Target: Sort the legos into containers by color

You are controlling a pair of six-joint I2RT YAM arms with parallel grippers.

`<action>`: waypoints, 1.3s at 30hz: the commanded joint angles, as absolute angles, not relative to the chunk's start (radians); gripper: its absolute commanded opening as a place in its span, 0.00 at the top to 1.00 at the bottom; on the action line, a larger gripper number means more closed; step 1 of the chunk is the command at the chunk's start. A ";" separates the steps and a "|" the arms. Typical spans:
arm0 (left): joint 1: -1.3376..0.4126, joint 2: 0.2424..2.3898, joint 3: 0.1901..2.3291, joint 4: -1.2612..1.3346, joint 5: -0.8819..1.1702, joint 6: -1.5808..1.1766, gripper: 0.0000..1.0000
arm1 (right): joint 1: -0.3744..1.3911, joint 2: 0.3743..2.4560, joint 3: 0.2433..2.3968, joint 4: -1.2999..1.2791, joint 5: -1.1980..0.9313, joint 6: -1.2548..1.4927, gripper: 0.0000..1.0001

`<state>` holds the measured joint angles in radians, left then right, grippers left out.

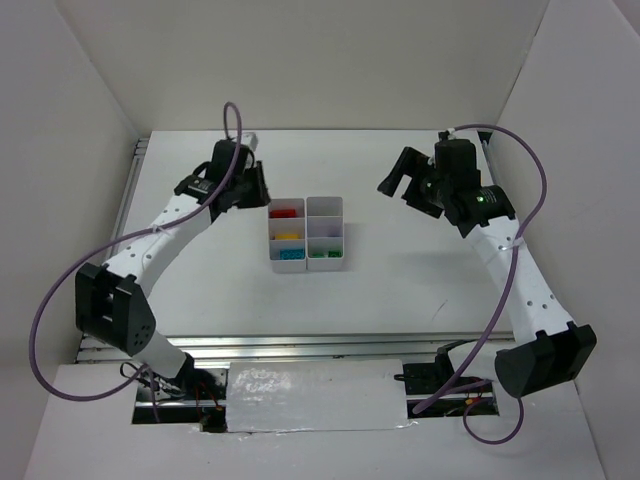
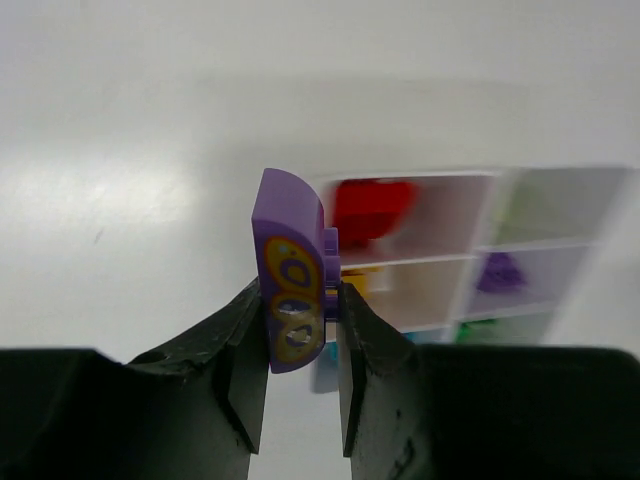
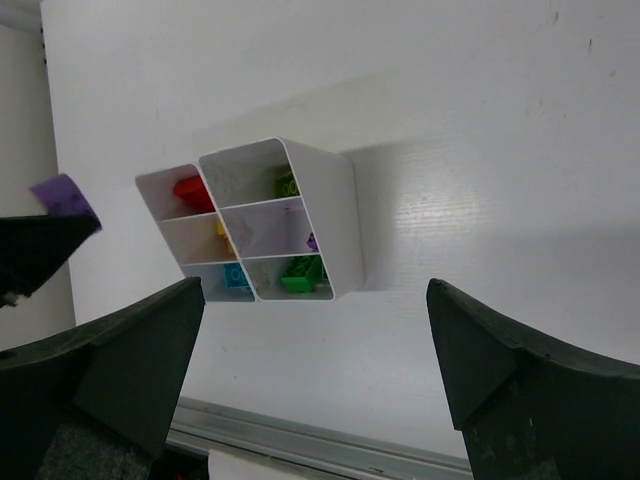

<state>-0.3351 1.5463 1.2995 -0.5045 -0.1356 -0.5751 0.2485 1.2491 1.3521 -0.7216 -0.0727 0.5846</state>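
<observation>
The white six-compartment container point(image 1: 335, 232) stands mid-table. Its left column holds a red brick point(image 1: 286, 212), a yellow brick point(image 1: 288, 236) and a teal brick point(image 1: 290, 254); a green brick point(image 1: 322, 253) lies at the near right. My left gripper point(image 2: 300, 300) is shut on a purple brick point(image 2: 290, 290) with yellow ovals, held above the table just left of the container point(image 2: 480, 245). In the top view the left gripper point(image 1: 260, 188) is by the container's far-left corner. My right gripper point(image 3: 315, 300) is open and empty, raised to the right of the container point(image 3: 335, 215). The held purple brick also shows in the right wrist view point(image 3: 62, 197).
A small purple piece point(image 3: 312, 242) lies in the middle right compartment, and a pale green one point(image 3: 287, 183) in the far right. Metal rails run along the near edge point(image 1: 300, 345) and the left edge point(image 1: 135, 170). White walls enclose the table.
</observation>
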 commanded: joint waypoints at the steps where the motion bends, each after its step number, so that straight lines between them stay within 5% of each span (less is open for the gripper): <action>1: -0.443 1.578 1.467 -0.414 0.182 -0.205 1.00 | 0.253 1.256 1.416 -0.716 -0.026 0.571 0.00; 6: -0.649 1.667 1.607 -0.523 0.181 0.072 1.00 | 0.253 1.247 1.422 -0.721 -0.018 0.565 0.00; 13: -0.692 1.812 1.773 -0.635 0.163 0.178 1.00 | 0.253 1.233 1.396 -0.718 -0.044 0.571 0.00; 21: -0.698 1.842 1.700 -0.591 0.060 0.180 0.99 | 0.253 1.193 1.362 -0.718 -0.034 0.568 0.00; 26: -0.703 1.848 1.694 -0.581 0.063 0.167 0.85 | 0.253 1.177 1.356 -0.721 -0.031 0.565 0.00; 39: -0.704 1.816 1.588 -0.523 0.012 0.153 0.72 | 0.250 1.160 1.345 -0.721 -0.031 0.565 0.00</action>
